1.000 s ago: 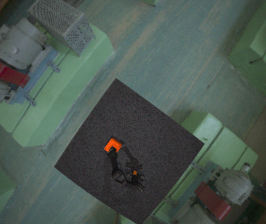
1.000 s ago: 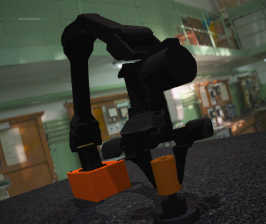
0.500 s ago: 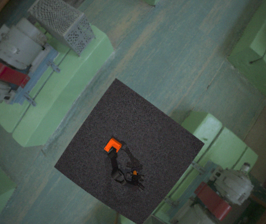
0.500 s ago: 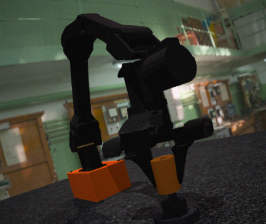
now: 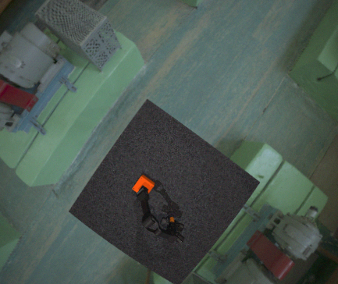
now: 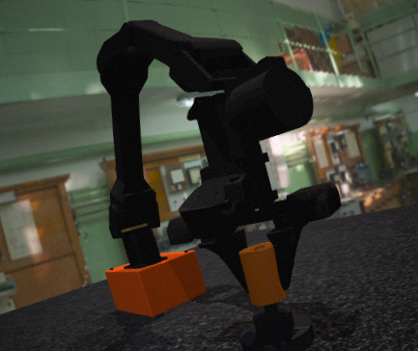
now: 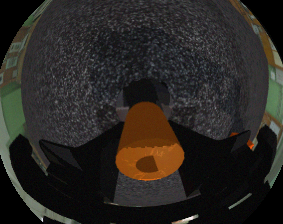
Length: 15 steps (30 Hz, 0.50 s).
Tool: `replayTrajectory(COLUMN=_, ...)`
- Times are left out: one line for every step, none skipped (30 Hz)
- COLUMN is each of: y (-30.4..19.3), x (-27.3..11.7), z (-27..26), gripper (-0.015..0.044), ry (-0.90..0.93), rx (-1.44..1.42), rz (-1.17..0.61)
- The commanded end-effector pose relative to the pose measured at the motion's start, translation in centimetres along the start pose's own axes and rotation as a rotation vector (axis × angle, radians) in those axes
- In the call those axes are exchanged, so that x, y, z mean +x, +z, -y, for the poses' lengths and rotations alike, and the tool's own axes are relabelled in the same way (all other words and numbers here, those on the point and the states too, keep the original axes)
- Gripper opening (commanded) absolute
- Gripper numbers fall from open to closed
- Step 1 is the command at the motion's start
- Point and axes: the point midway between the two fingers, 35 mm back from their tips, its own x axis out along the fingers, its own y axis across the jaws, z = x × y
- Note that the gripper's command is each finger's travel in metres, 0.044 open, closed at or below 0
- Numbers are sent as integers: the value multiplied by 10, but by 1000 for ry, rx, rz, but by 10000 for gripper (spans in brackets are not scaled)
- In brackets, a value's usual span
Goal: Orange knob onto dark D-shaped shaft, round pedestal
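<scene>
The orange knob (image 5: 172, 219) (image 6: 261, 272) (image 7: 148, 120) is held between the two dark fingers of my gripper (image 6: 266, 289) (image 7: 145, 124), which is shut on it. In the exterior view the knob stands roughly upright above the dark round pedestal (image 6: 304, 334) (image 7: 145, 91). A short piece of the dark shaft (image 6: 270, 308) shows between the knob's lower end and the pedestal, so the knob is not down on the pedestal. Whether the shaft's tip is inside the hole cannot be told. The knob's top shows a dark hole with a straight edge. The shaft's flat side is hidden.
The arm's orange base block (image 5: 144, 183) (image 6: 155, 284) stands behind and to the left of the pedestal in the exterior view. The dark square mat (image 5: 198, 164) (image 6: 385, 270) lies under everything. Green machine plinths lie beyond its edges in the top view.
</scene>
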Motion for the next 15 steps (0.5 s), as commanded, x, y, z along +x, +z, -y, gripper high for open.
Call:
replayTrajectory(y=1, x=1, z=-3, gripper=0, ry=9, rx=9, rz=5)
replayTrajectory(y=2, x=2, z=-3, gripper=0, ry=9, rx=9, rz=5)
replayTrajectory(y=2, x=2, z=-3, gripper=0, ry=9, rx=9, rz=5)
replayTrajectory(y=2, x=2, z=-3, gripper=0, ry=9, rx=9, rz=5)
replayTrajectory(y=2, x=2, z=-3, gripper=0, ry=9, rx=9, rz=5)
replayTrajectory(y=2, x=2, z=-3, gripper=0, ry=9, rx=9, rz=5)
replayTrajectory(y=2, x=2, z=-3, gripper=0, ry=9, rx=9, rz=5)
replayTrajectory(y=2, x=2, z=-3, gripper=0, ry=9, rx=9, rz=5)
replayTrajectory(y=2, x=1, z=-3, gripper=0, ry=9, rx=9, rz=5)
replayTrajectory(y=1, x=-1, z=-2, gripper=0, ry=9, rx=9, rz=5)
replayTrajectory(y=1, x=-1, z=-2, gripper=0, ry=9, rx=9, rz=5)
replayTrajectory(y=1, x=-2, z=-2, gripper=0, ry=9, rx=9, rz=5)
replayTrajectory(y=1, x=-3, z=-2, gripper=0, ry=9, rx=9, rz=5)
replayTrajectory(y=1, x=-3, z=-2, gripper=0, ry=9, rx=9, rz=5)
replayTrajectory(y=1, x=-3, z=-2, gripper=0, ry=9, rx=18, rz=5)
